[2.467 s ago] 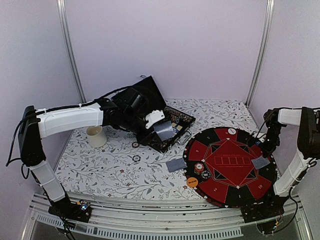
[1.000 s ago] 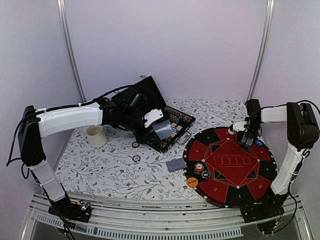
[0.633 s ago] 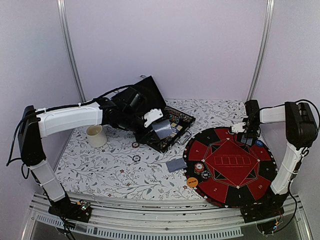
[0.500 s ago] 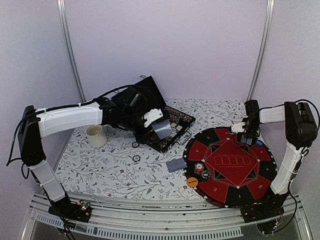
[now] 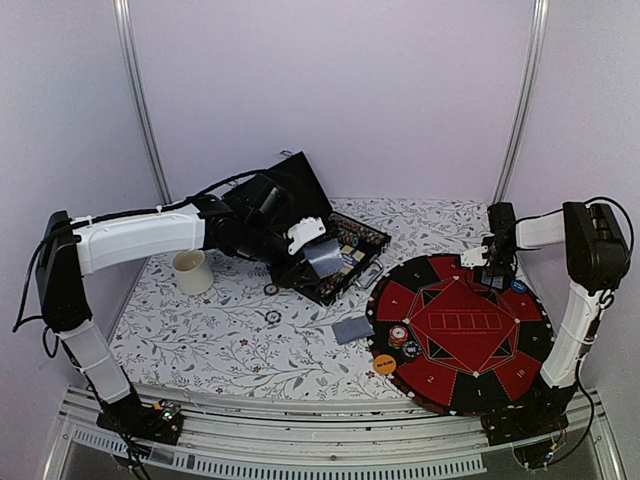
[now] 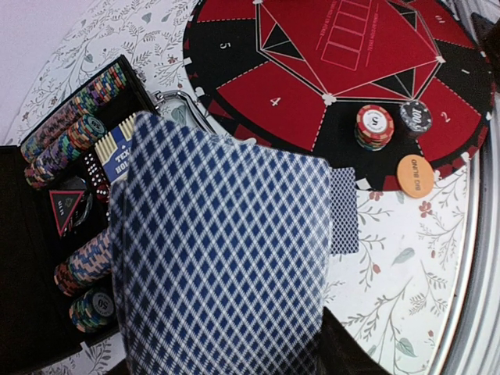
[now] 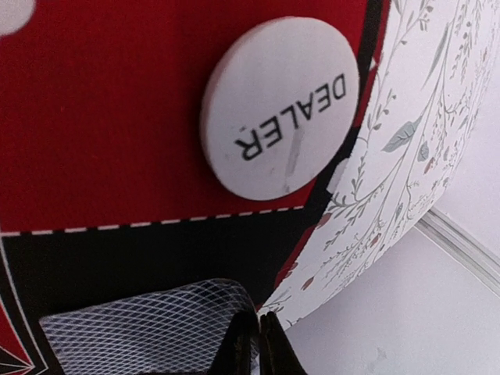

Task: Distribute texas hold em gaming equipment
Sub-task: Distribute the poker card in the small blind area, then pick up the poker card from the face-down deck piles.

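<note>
My left gripper [image 5: 314,244] hovers over the open black case [image 5: 340,262], shut on a deck of blue-checked playing cards [image 6: 219,258] that hides its fingers in the left wrist view. Rows of poker chips [image 6: 74,133] lie in the case. At the far edge of the round red-and-black poker mat [image 5: 460,330], my right gripper [image 7: 260,344] pinches one playing card [image 7: 148,328] by its edge. That card bends down against the mat, just short of the white dealer button [image 7: 280,117]. On the mat's near left are a chip stack [image 5: 399,337] and an orange button [image 5: 385,365].
A single card [image 5: 352,330] lies face down on the floral cloth left of the mat. A blue disc [image 5: 517,286] sits on the mat beside my right gripper. A cream cup [image 5: 193,272] stands at the left. The case lid [image 5: 300,185] stands upright behind the left gripper.
The right gripper carried the card from the mat's right side to its far edge, then shifted slightly backward during the last second. The left arm and its deck stayed still.
</note>
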You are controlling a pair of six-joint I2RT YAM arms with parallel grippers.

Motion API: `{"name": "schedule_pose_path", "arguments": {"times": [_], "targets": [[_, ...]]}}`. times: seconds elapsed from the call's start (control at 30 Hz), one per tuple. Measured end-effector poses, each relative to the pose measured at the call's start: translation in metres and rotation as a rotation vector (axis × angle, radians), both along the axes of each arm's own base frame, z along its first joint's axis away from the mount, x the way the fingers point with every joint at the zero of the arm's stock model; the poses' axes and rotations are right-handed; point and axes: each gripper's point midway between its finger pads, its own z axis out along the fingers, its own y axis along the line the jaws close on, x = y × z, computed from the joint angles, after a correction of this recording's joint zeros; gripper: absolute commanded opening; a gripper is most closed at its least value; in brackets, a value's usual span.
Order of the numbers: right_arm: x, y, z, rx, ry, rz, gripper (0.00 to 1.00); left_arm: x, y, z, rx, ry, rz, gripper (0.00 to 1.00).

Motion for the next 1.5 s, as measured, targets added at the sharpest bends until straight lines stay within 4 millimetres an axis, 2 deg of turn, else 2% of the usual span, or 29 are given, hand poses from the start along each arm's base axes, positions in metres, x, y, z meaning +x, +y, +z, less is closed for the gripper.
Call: {"name": "schedule_pose_path", "arguments": {"times": [0.03,0.07,0.2,0.33,0.47,0.53,0.63,0.7,0.77,0.83,0.9,0.93,0.97,1.0,1.03,1.1,1.17,1.23,1.33,1.5], "targets": [[0.001,0.0,0.001,-0.002,-0.007,0.0,0.17,0.0,0.0,0.0,0.0,0.0,0.001,0.51],[0.002,-0.001,0.002,-0.004,-0.012,-0.001,0.25,0.0,0.0,0.0,0.0,0.0,0.001,0.51],[0.006,-0.003,0.005,-0.021,-0.027,0.001,0.39,0.0,0.0,0.0,0.0,0.0,0.001,0.51],[0.009,-0.006,0.008,-0.038,-0.047,-0.008,0.42,0.0,0.0,0.0,0.001,-0.001,0.002,0.51],[0.013,-0.01,0.015,-0.055,-0.079,-0.03,0.49,0.0,0.0,0.0,0.002,-0.001,0.002,0.51],[0.016,-0.01,0.024,-0.044,-0.111,-0.05,0.52,0.0,0.001,0.0,0.002,-0.001,0.002,0.51],[0.023,-0.009,0.051,0.0,-0.204,-0.098,0.7,0.0,0.0,0.0,0.002,-0.001,0.002,0.51],[0.031,-0.006,0.087,0.061,-0.328,-0.146,0.81,0.001,0.001,0.0,0.002,-0.001,0.003,0.51],[0.037,-0.003,0.135,0.157,-0.473,-0.211,0.99,0.001,0.001,0.0,0.003,-0.002,0.003,0.51],[0.045,0.006,0.195,0.321,-0.619,-0.275,0.99,0.001,0.001,0.0,0.002,-0.002,0.003,0.51],[0.046,0.026,0.263,0.584,-0.748,-0.294,0.99,0.001,0.001,-0.001,0.004,-0.002,0.005,0.51],[0.039,0.04,0.295,0.727,-0.792,-0.273,0.99,0.001,0.001,-0.001,0.005,-0.003,0.005,0.51],[0.029,0.053,0.319,0.86,-0.815,-0.248,0.99,0.001,0.001,-0.001,0.005,-0.003,0.006,0.51],[0.012,0.07,0.344,1.021,-0.823,-0.207,0.99,0.001,0.001,-0.001,0.006,-0.003,0.007,0.51],[-0.007,0.088,0.362,1.174,-0.808,-0.157,0.99,0.001,0.001,-0.001,0.007,-0.004,0.007,0.51],[-0.041,0.122,0.379,1.426,-0.724,-0.07,0.99,0.001,0.002,-0.001,0.007,-0.005,0.008,0.51],[-0.069,0.163,0.374,1.638,-0.548,-0.017,0.99,0.001,0.002,0.001,0.005,-0.008,0.009,0.51],[-0.086,0.204,0.354,1.761,-0.336,-0.008,0.98,0.001,0.002,0.004,0.001,-0.014,0.01,0.51],[-0.101,0.271,0.295,1.824,0.036,-0.091,0.96,0.001,0.002,0.006,-0.003,-0.017,0.01,0.51],[-0.13,0.347,0.222,1.769,0.42,-0.19,0.94,0.001,0.002,0.006,-0.003,-0.017,0.01,0.51]]}}
